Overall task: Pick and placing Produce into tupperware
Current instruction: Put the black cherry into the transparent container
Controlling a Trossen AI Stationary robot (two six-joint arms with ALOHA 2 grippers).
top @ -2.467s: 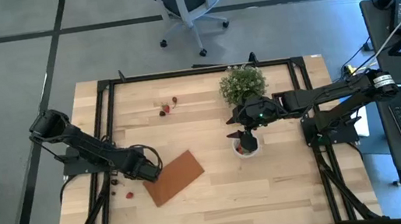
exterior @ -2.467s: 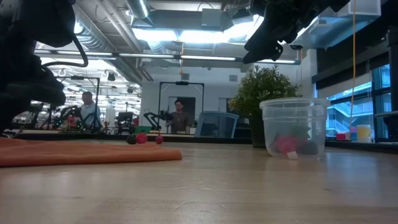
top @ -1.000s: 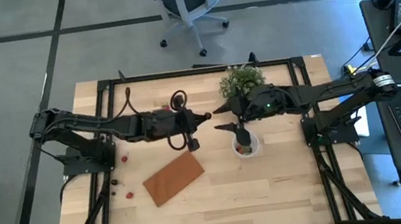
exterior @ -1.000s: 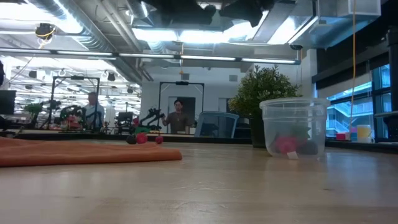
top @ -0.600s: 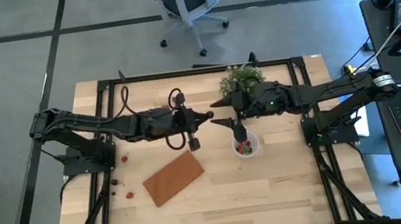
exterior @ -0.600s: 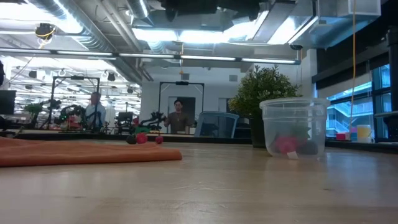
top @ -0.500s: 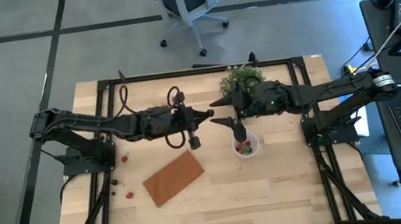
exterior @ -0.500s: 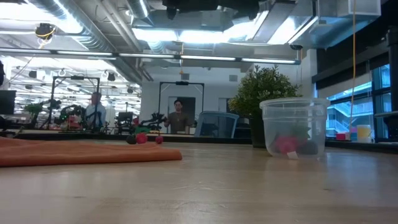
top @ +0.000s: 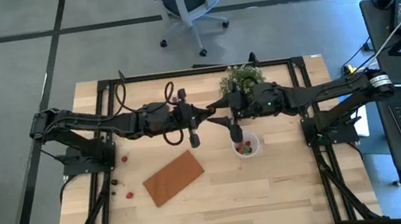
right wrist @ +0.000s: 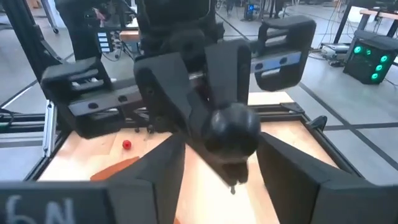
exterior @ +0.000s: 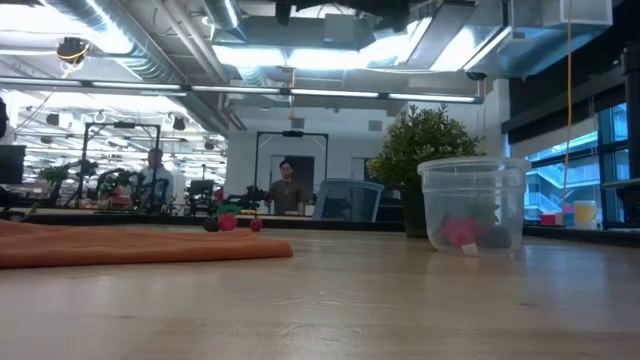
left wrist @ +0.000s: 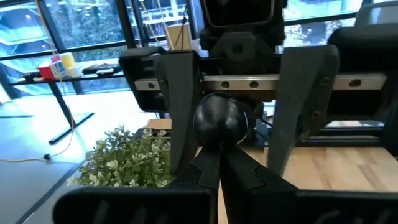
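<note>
Tupperware [top: 255, 150]: upright on the counter [top: 291, 193], below my right pincer [top: 213, 110], offset toward the front edge and slightly back along that arm. Produce [exterior: 460, 232] lies in its bottom, reddish with something darker beside it.

One dark berry [left wrist: 221, 119] is off the counter, pinched at the tips of my left pincer [top: 202, 112], fingers pressed together. My right pincer faces it tip to tip, its fingers [left wrist: 180, 106] spread on either side of the berry; I see no contact.

Both pincers meet in mid-air over the counter's middle, well inside all edges, with open wood toward the front.

Potted plant [top: 239, 81]: just behind the right pincer toward the far edge, close beside that arm.

Brown board [top: 173, 177]: flat, frontward of the left pincer, well apart from the tupperware.

Loose red pieces [top: 123, 159]: back near the left arm's base.
</note>
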